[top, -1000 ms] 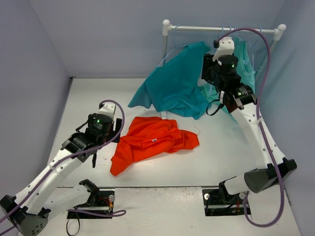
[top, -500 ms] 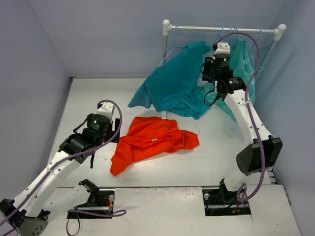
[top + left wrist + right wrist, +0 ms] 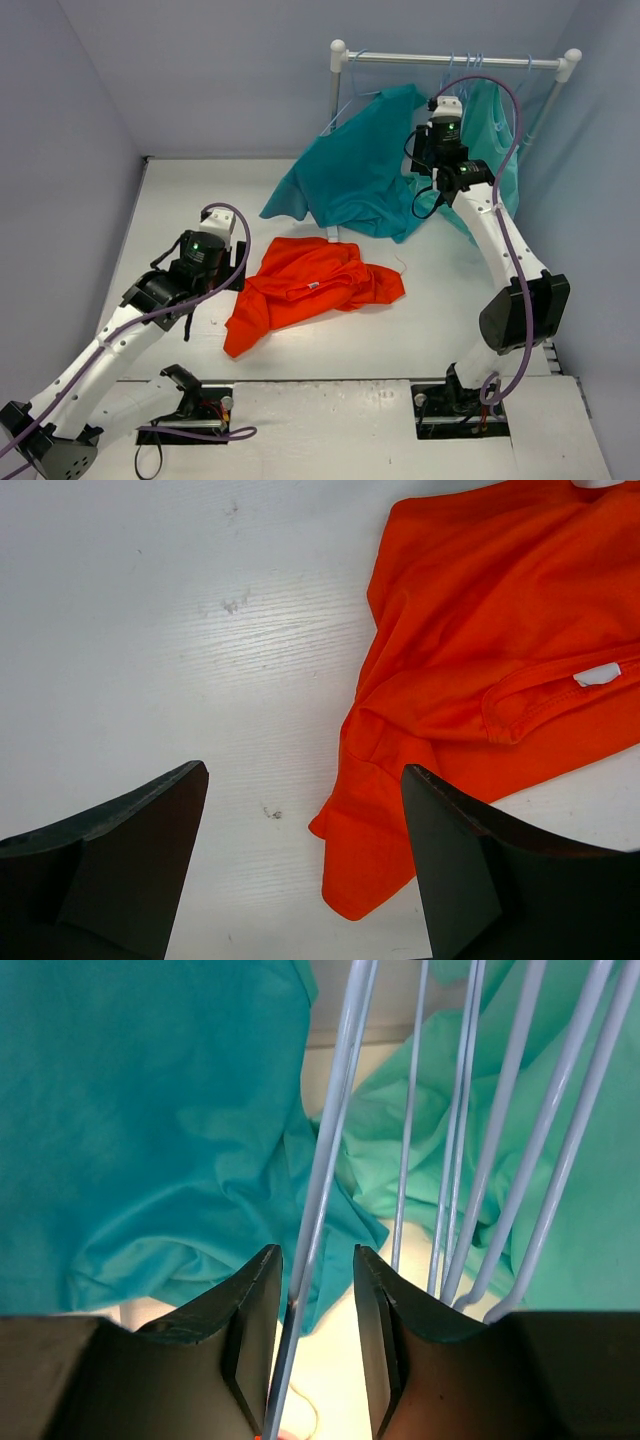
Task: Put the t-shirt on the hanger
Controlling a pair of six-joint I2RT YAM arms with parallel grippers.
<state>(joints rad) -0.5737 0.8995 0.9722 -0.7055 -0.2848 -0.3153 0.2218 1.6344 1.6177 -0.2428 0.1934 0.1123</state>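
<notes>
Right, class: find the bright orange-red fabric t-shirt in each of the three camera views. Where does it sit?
Top external: orange-red fabric t-shirt crumpled at the centre of the white table.
Left wrist: t-shirt fills the upper right.
Right wrist: not clearly in it.
Shared landmark: small white neck label, in top and left wrist views.

I see t-shirt (image 3: 480, 680) matt creased cloth; hanger (image 3: 322, 1180) smooth pale wire, slight sheen; table (image 3: 150, 630) matt white, scuffed.
</notes>
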